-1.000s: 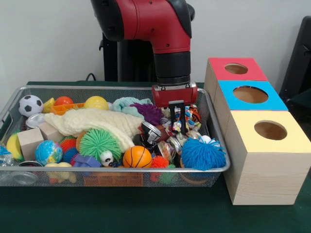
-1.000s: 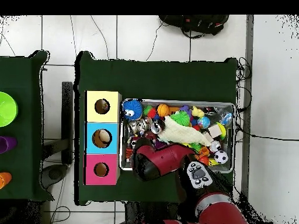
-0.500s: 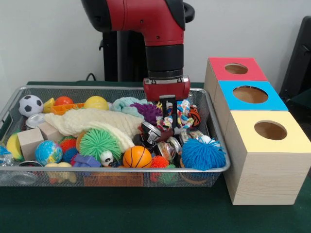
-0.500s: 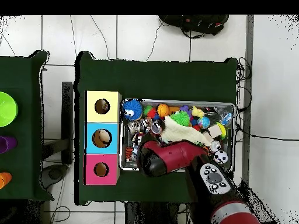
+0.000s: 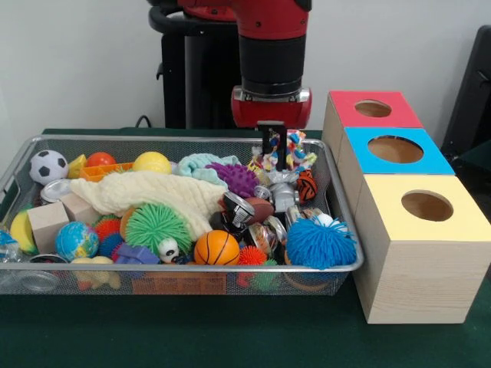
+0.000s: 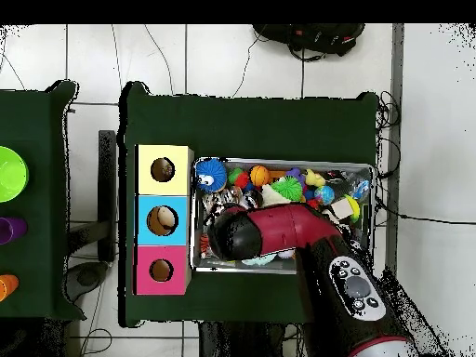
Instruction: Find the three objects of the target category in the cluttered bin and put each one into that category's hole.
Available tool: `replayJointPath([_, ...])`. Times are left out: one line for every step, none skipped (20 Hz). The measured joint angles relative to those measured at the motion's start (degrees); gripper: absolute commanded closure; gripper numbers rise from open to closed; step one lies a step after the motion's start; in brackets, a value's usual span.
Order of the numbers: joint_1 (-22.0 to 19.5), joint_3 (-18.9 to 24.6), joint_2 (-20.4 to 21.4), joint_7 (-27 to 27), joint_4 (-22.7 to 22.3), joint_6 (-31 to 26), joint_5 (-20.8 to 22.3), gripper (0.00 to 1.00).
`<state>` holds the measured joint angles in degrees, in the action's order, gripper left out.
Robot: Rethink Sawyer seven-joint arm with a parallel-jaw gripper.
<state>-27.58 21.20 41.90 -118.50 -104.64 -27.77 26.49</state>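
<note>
My gripper (image 5: 275, 147) hangs above the right end of the wire bin (image 5: 184, 267), shut on a multicoloured knotted rope toy (image 5: 292, 153) that dangles just over the clutter. Beneath it lie a purple fuzzy toy (image 5: 236, 179), a brown football (image 5: 258, 208), small cans and a blue shaggy ball (image 5: 320, 242). To the right stand three wooden boxes with holes: red top (image 5: 345, 107), blue top (image 5: 360, 149), yellow top (image 5: 383, 207). In the overhead view the arm (image 6: 265, 234) covers the gripper and the bin's nearer side.
A cream cloth (image 5: 153, 192) sprawls across the bin's middle, with a green spiky ball (image 5: 156, 226), a basketball (image 5: 216, 248), a globe ball (image 5: 76, 240), a soccer ball (image 5: 48, 165) and wooden blocks (image 5: 47, 222) around it. Green cloth covers the table (image 5: 230, 330).
The gripper has risen out of the clutter with the rope toy held in it, and has shifted a little right between the last two frames.
</note>
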Motion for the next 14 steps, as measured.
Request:
replayJointPath([0.22,1.04,0.8,0.0,1.06,-2.96,-1.19,1.0])
replayJointPath([0.3,1.29,1.01,0.0,1.32,-3.52,-1.42,1.0])
replayJointPath([0.44,1.6,1.25,0.0,1.67,-4.13,-1.65,1.0])
replayJointPath([0.67,2.03,1.55,0.0,2.22,-4.66,-1.99,1.0])
replayJointPath([0.81,2.23,1.67,0.0,2.5,-4.79,-2.09,1.0])
replayJointPath([1.14,2.52,1.86,0.0,3.09,-4.8,-2.26,1.0])
replayJointPath([1.34,2.6,1.95,0.0,3.39,-4.79,-2.34,1.0])
replayJointPath([1.63,2.66,2.05,0.0,3.78,-4.83,-2.6,1.0])
replayJointPath([2.17,2.69,2.24,0.0,4.39,-4.84,-3.01,1.0])
replayJointPath([2.71,2.71,2.42,0.0,5.0,-4.85,-3.42,1.0])
replayJointPath([3.0,2.72,2.49,0.0,5.31,-4.82,-3.6,1.0])
replayJointPath([3.29,2.73,2.55,0.0,5.62,-4.79,-3.77,1.0])
replayJointPath([3.86,2.71,2.62,0.0,6.21,-4.83,-4.09,1.0])
replayJointPath([4.26,2.71,2.64,0.0,6.64,-4.85,-4.28,1.0])
